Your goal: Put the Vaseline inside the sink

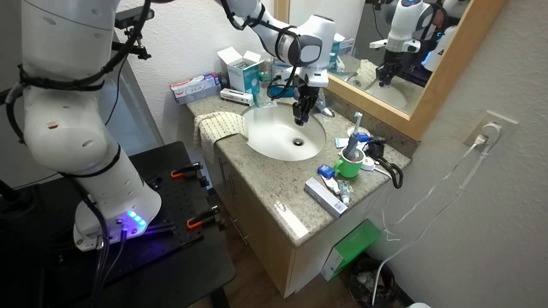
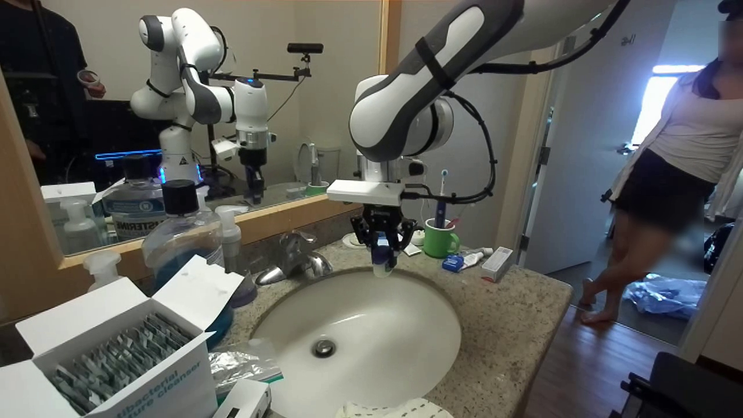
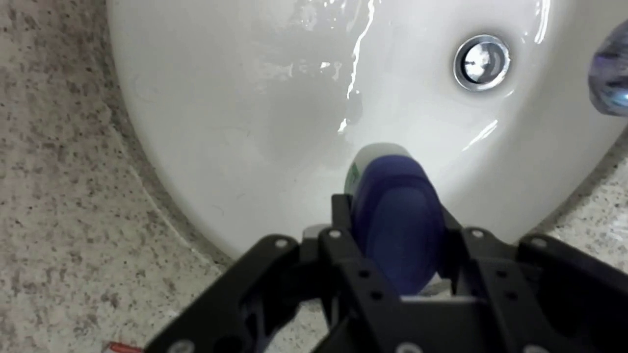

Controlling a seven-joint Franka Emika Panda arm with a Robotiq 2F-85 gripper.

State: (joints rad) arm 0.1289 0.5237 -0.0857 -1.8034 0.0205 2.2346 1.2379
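Note:
The Vaseline is a bottle with a dark blue cap and a whitish body; its cap (image 3: 405, 184) fills the space between the fingers in the wrist view. My gripper (image 2: 381, 251) is shut on it, with a finger on each side. The bottle's pale end (image 2: 382, 270) points down in an exterior view. The white oval sink (image 2: 400, 337) lies below. In an exterior view my gripper (image 1: 301, 119) hangs over the sink bowl (image 1: 269, 137), on the faucet side. Most of the bottle's body is hidden behind the cap and fingers.
A chrome faucet (image 2: 296, 255) stands at the sink's back rim, by the mirror. A green cup (image 1: 349, 167) with a toothbrush, tubes and a long box (image 1: 325, 196) stand on one counter end. Boxes (image 1: 242, 72) and bottles stand on the opposite end. A cloth (image 1: 220, 126) hangs over the front edge.

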